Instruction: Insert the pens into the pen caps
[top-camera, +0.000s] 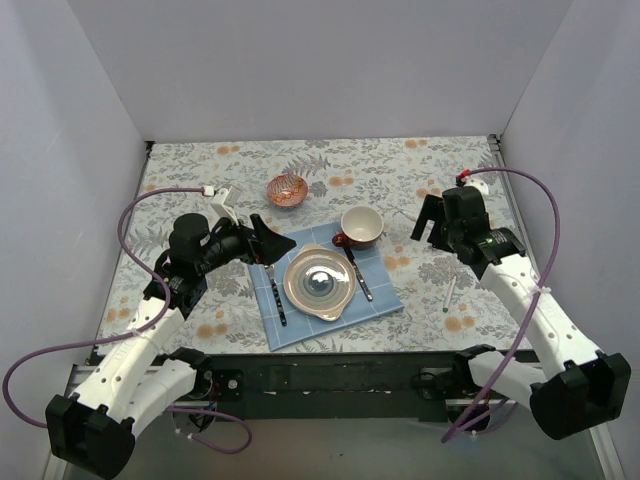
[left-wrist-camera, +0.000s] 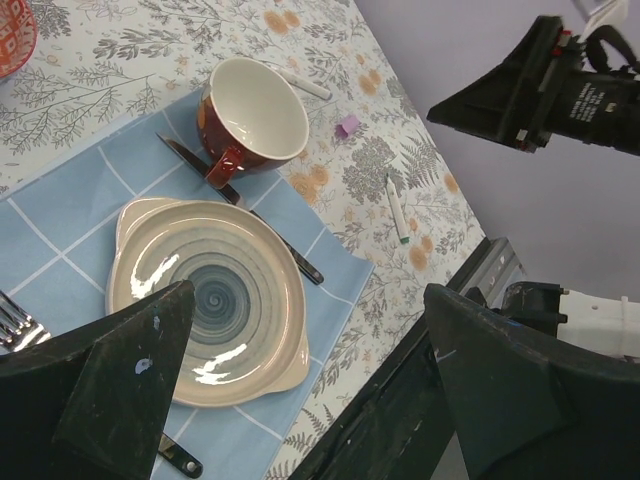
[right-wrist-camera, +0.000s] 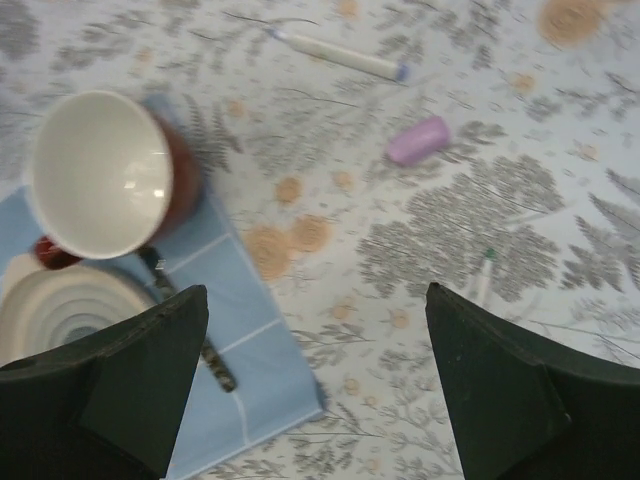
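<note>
Lilac cap (right-wrist-camera: 418, 140), blue grid placemat (right-wrist-camera: 262, 355)

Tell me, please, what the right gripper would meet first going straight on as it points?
Probably bare tablecloth between the mug and the purple cap; the right gripper frames no object, though depth is unclear.

**Both grippers wide open, holding nothing**

The left arm (top-camera: 150, 320) bends forward and inward, and the left gripper (top-camera: 268, 240) has its jaws spread wide. The right arm (top-camera: 530, 300) also angles inward, and the right gripper (top-camera: 430, 222) is spread just as wide.
</note>
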